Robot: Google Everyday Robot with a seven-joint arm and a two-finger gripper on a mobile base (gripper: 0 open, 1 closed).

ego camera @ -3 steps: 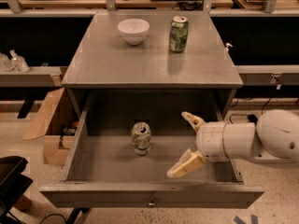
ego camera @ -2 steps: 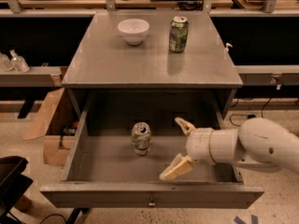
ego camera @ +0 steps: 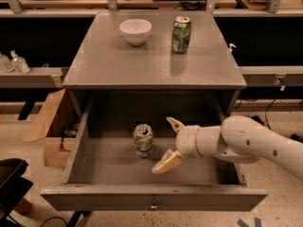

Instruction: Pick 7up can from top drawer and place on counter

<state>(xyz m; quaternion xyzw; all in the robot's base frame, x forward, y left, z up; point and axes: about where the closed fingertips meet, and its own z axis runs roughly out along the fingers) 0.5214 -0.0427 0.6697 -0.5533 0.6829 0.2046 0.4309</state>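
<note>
Looking down into the pulled-out wide shallow grey metal top drawer (ego camera: 151, 197), I see the small white 7up can with green and red marks and a silver top (ego camera: 143, 140) standing upright near the middle of the drawer floor. My two-finger cream-coloured tool (ego camera: 162, 145) is inside the drawer on the right of my view, at the end of the thick white arm (ego camera: 251, 143) that reaches in over the drawer's right wall. Its fingers are spread wide and hold nothing. One fingertip points up towards the back of the drawer and the other angles down towards the front panel. The 7up can stands just beside the tool, facing the gap between the fingertips but not between them, and I see no contact with either finger. A small knob (ego camera: 153, 205) sits at the middle of the drawer's front panel. Above, the flat grey brushed-metal bench (ego camera: 142, 63) carries a white round bowl (ego camera: 135, 31) towards the back left and a darker, mostly green soda can (ego camera: 181, 34) upright to its right, the two well apart. A brown cardboard box (ego camera: 49, 126) sits on the floor left of the cabinet.
</note>
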